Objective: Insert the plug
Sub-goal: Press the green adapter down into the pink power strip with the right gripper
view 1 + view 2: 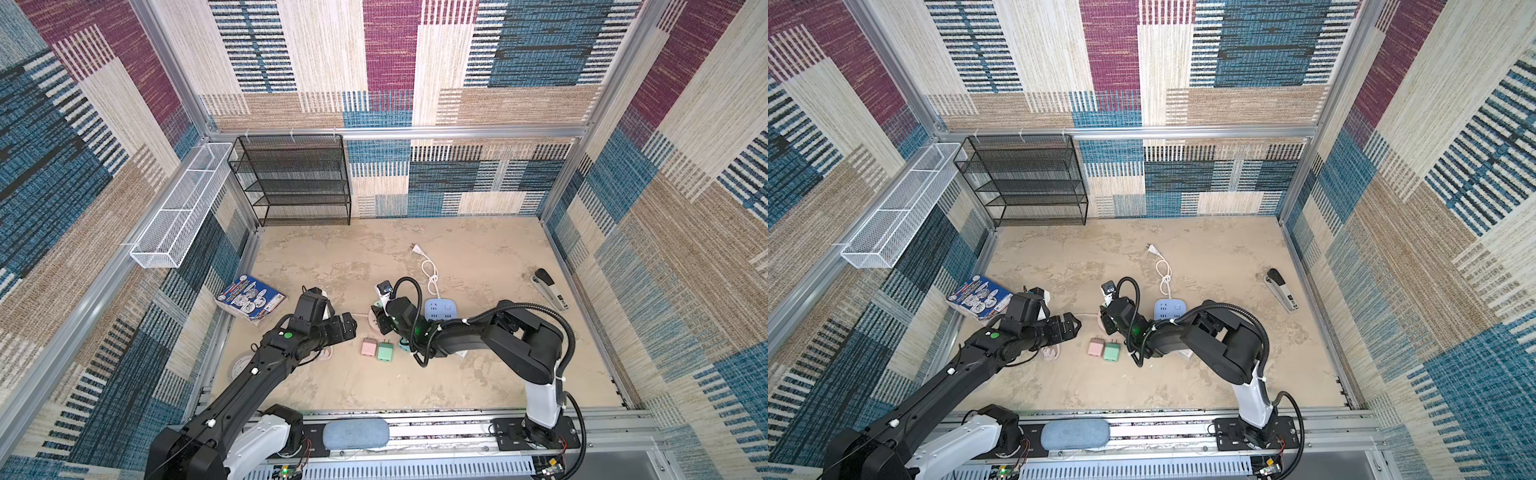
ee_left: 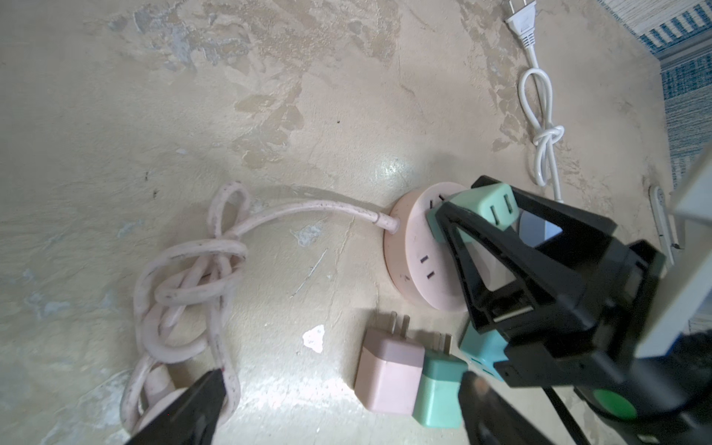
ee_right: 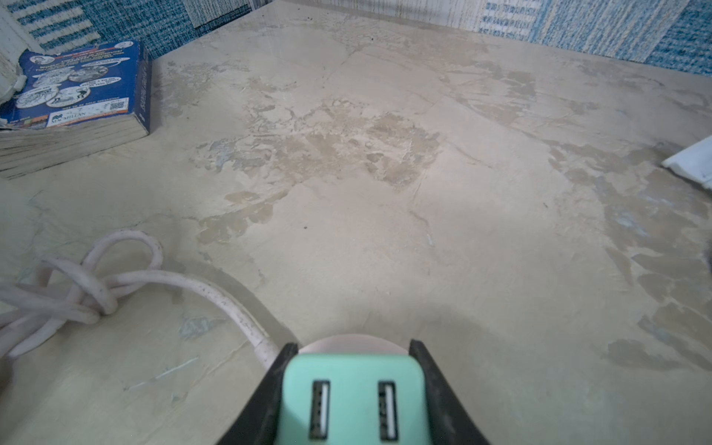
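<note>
Right wrist view: the right claw (image 3: 353, 348) is closed partway around a mint-green charger (image 3: 354, 400), with a black finger (image 3: 266, 397) pressed against each side. The charger's two USB ports face the camera. Just past its far end, a sliver of a round pink socket block (image 3: 352, 343) shows; the rest is hidden behind the charger.

In the left wrist view, the held charger stands on the flat face of the socket block, near its rim. Its prongs are hidden underneath, so I cannot tell whether they are seated in the slots. A pair of free slots shows on the block's face beside it.

The left claw (image 1: 352, 325) is spread wide and holds nothing. It hangs above the surface, just beside the block on the side toward the left edge.

The block sits near the middle of the surface. Its pink cable (image 2: 192, 277) runs toward the left edge into a knotted bundle. Toward the near edge from the block, a pink charger (image 2: 389, 373) and a second green charger (image 2: 439, 397) lie touching side by side. A teal charger (image 2: 481, 346) next to them is mostly covered by the right arm.

In both top views the right arm hides nearly all of the block and the held charger. A blue socket block (image 1: 440, 309) lies partly behind that arm, its white cord (image 1: 432, 274) trailing toward the far edge. A book (image 1: 251, 297) lies by the left edge and a stapler (image 1: 548, 289) by the right edge.
</note>
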`<state>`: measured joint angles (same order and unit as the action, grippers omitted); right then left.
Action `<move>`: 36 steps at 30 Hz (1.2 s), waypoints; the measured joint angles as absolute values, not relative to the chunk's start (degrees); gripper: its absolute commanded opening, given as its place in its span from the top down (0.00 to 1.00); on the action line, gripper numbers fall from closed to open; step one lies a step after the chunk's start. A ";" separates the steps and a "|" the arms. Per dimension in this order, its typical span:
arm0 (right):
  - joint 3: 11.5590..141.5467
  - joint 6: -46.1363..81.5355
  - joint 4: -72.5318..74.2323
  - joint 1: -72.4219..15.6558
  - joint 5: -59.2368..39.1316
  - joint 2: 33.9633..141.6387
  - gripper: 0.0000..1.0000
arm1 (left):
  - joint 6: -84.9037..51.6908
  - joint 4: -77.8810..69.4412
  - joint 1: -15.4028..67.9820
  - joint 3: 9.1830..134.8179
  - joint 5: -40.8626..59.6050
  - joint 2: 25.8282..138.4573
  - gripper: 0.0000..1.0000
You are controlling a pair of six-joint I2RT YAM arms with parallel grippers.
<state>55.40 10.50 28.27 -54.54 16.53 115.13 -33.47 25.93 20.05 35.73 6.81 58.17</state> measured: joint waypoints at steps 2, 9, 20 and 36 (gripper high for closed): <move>56.05 10.39 28.71 -54.57 16.64 115.90 1.00 | -33.47 25.91 20.05 35.73 6.81 58.13 0.00; 60.86 10.46 26.55 -54.59 17.56 118.80 1.00 | -33.45 25.93 20.05 35.68 7.01 57.58 0.00; 65.65 12.40 24.47 -54.74 21.04 121.89 1.00 | -33.45 25.93 20.05 35.44 7.60 56.66 0.00; 71.00 15.70 5.15 -52.80 22.06 118.85 0.74 | -33.43 26.00 20.05 36.23 7.35 56.14 0.01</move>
